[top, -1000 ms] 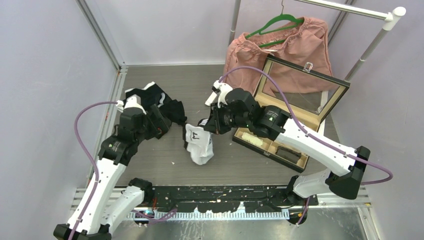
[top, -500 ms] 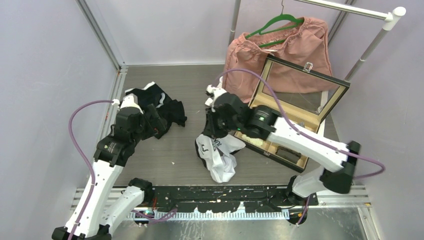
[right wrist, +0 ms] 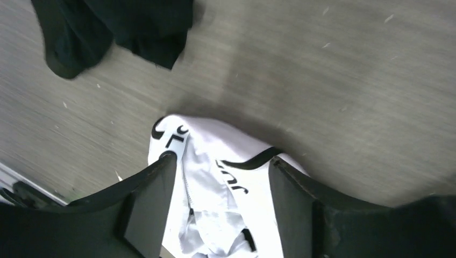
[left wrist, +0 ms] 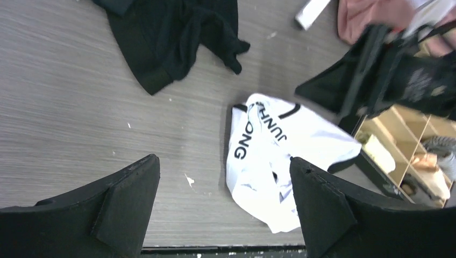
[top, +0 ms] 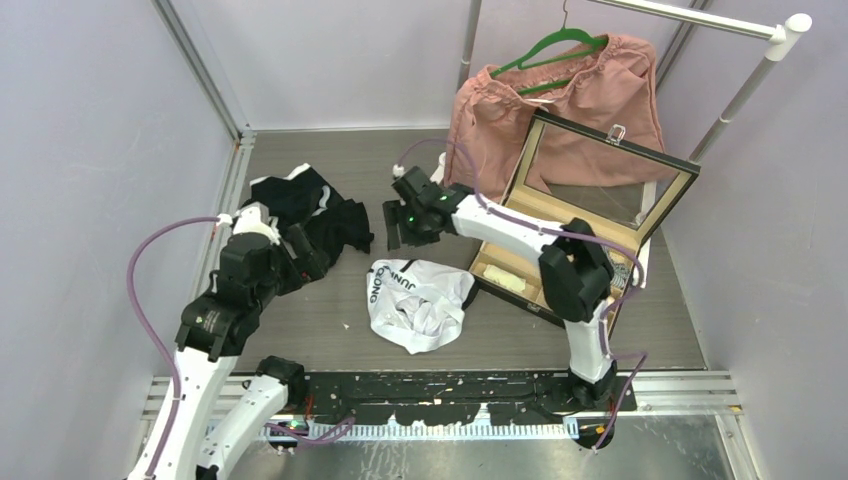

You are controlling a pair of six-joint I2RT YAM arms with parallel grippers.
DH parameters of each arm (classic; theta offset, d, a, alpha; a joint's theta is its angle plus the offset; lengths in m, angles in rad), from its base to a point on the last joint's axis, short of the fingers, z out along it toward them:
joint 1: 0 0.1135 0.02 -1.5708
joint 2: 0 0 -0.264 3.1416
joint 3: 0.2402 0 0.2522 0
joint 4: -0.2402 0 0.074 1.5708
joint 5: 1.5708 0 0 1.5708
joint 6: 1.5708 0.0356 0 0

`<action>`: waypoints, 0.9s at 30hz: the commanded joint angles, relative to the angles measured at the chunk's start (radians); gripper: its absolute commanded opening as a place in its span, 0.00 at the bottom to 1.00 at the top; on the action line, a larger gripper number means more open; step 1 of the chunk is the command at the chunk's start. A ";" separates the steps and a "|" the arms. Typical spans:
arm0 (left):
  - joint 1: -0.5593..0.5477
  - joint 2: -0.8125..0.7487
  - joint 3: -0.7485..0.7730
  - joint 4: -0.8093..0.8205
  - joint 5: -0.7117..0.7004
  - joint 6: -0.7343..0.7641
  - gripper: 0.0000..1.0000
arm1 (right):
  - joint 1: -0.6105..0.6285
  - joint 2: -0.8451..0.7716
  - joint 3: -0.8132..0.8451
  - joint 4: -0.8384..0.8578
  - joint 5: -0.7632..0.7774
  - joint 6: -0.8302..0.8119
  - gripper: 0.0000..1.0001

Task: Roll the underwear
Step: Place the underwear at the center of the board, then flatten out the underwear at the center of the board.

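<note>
Item: white underwear, crumpled, unheld; left gripper and right gripper both agape, empty; I would flatten it before rolling tightly

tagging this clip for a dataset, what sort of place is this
Likely a robot lab cell staged as a laundry corner: plain panel walls, a clothes rail with a pink garment, and underwear on the table.

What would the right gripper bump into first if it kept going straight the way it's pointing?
Probably the white underwear, which shows between the open fingers of the right gripper in its wrist view. How high above is unclear.
</note>
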 commanded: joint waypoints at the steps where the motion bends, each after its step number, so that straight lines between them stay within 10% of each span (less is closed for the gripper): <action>1: -0.010 0.032 -0.074 0.037 0.128 -0.020 0.89 | -0.039 -0.232 -0.100 0.100 0.016 -0.049 0.72; 16: -0.541 0.205 -0.346 0.204 -0.151 -0.381 0.81 | -0.060 -0.617 -0.538 0.135 0.041 -0.009 0.71; 27: -0.589 0.398 -0.379 0.304 -0.203 -0.393 0.63 | -0.059 -0.640 -0.643 0.167 -0.002 0.025 0.69</action>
